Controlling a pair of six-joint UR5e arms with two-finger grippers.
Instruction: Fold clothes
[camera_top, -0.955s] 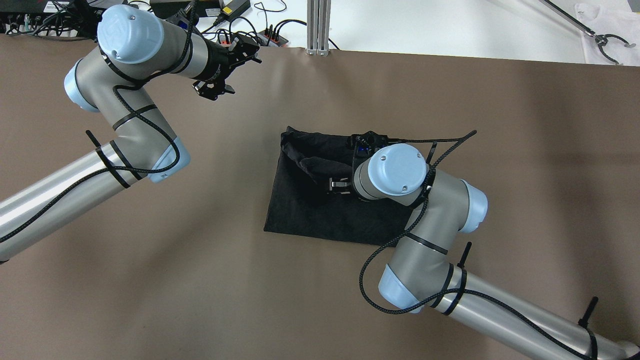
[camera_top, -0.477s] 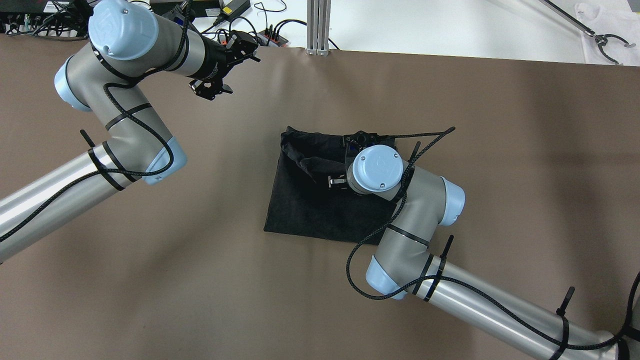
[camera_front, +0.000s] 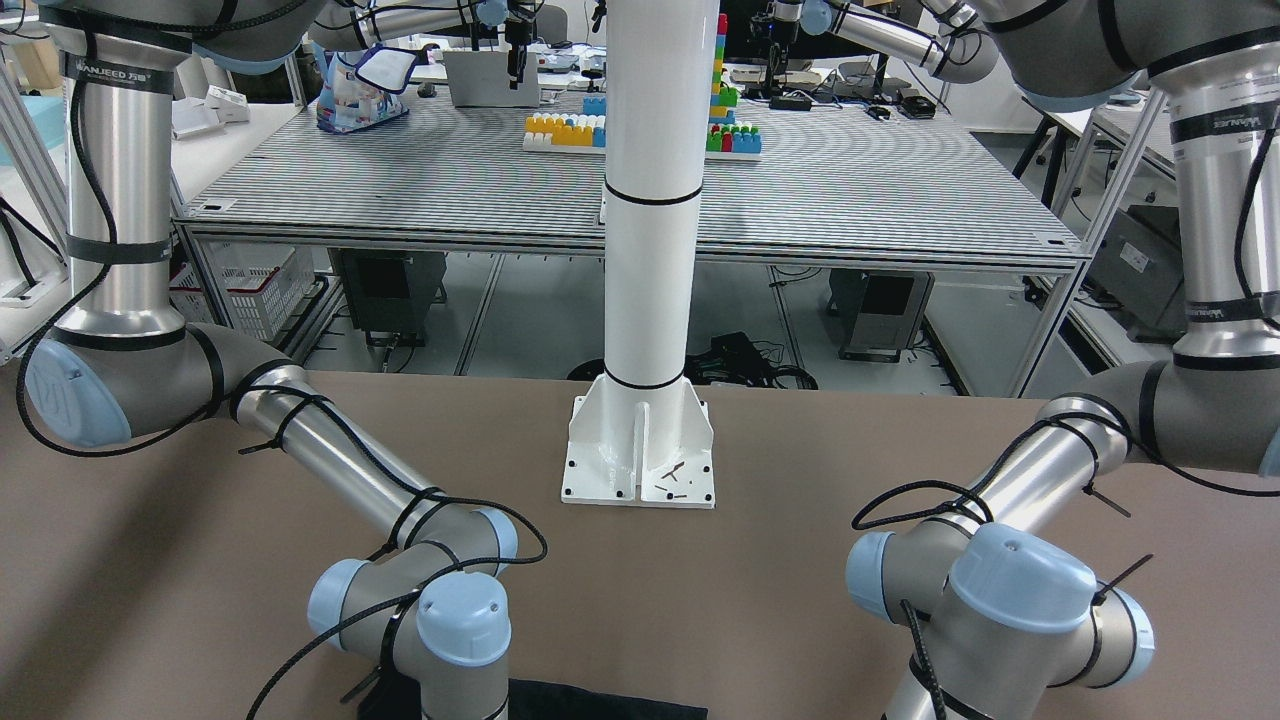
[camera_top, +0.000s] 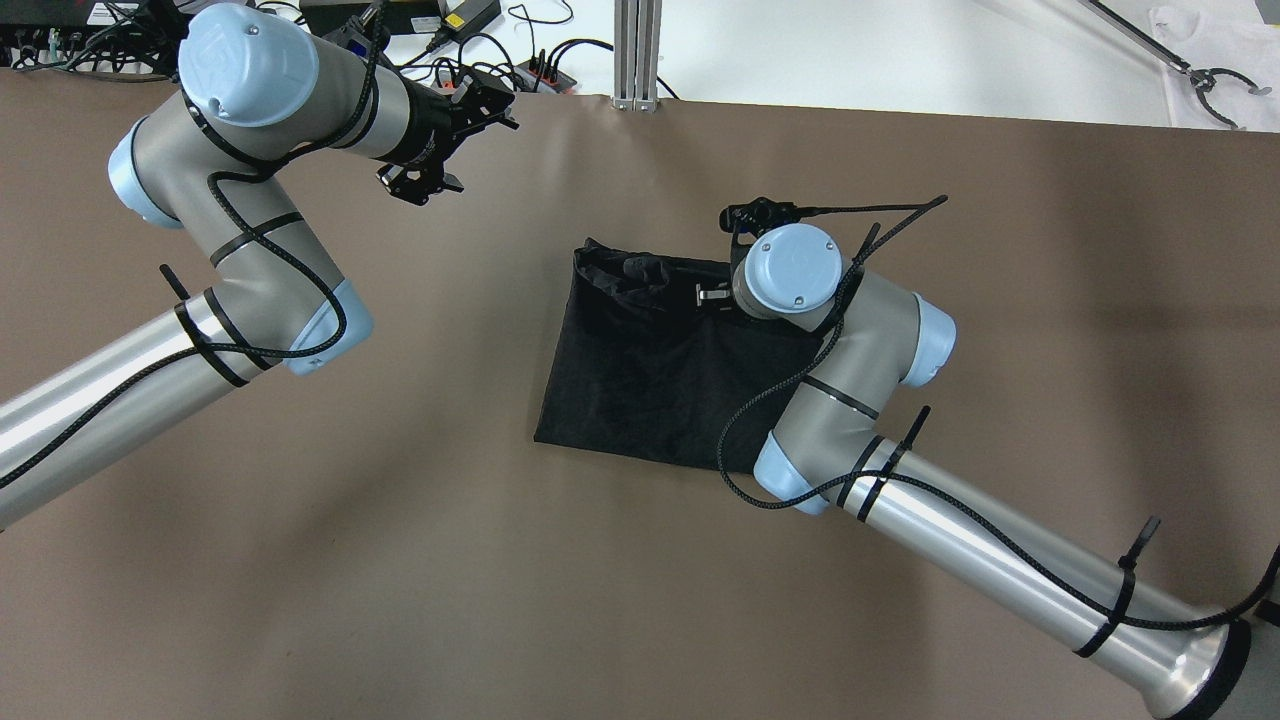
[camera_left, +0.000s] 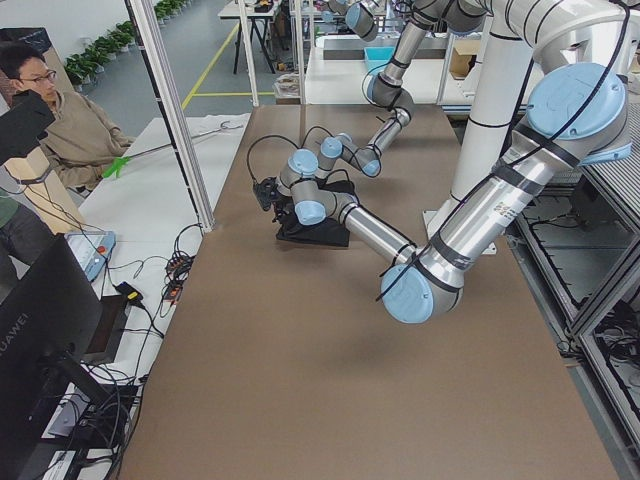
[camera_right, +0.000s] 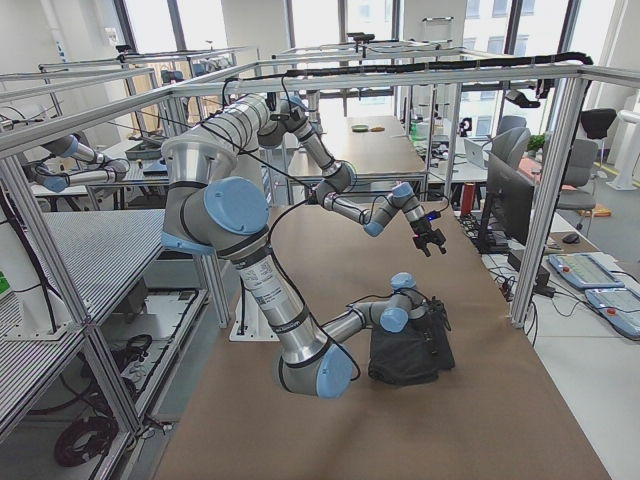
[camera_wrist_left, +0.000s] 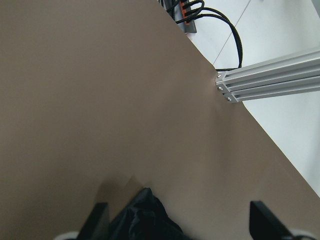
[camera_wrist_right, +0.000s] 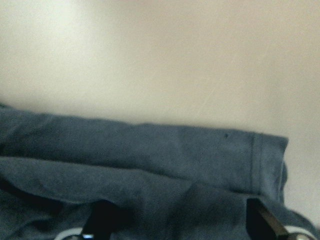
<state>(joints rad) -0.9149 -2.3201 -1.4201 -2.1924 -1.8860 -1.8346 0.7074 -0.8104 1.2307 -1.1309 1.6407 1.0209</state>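
Observation:
The clothes are one black garment (camera_top: 640, 370), folded into a rough rectangle at mid-table, with a bunched ridge (camera_top: 625, 270) along its far edge. My right gripper (camera_top: 706, 295) hangs over that far edge, right of the ridge. In the right wrist view its fingers (camera_wrist_right: 102, 220) stand wide apart, open, above a hemmed fold (camera_wrist_right: 200, 160). My left gripper (camera_top: 425, 185) is held up near the table's far left, away from the cloth, open and empty (camera_wrist_left: 180, 225). A strip of the garment (camera_front: 600, 708) shows at the front view's bottom edge.
A white pillar (camera_front: 650, 200) on a base plate (camera_front: 640, 460) stands at the robot's side of the table. An aluminium post (camera_top: 636, 60) and cables (camera_top: 540, 60) sit at the far edge. A person (camera_left: 60, 120) sits beyond the table.
My right gripper has moved toward the table's far edge, and the bunched fold went with it, so the garment lies flatter. The left arm has barely shifted.

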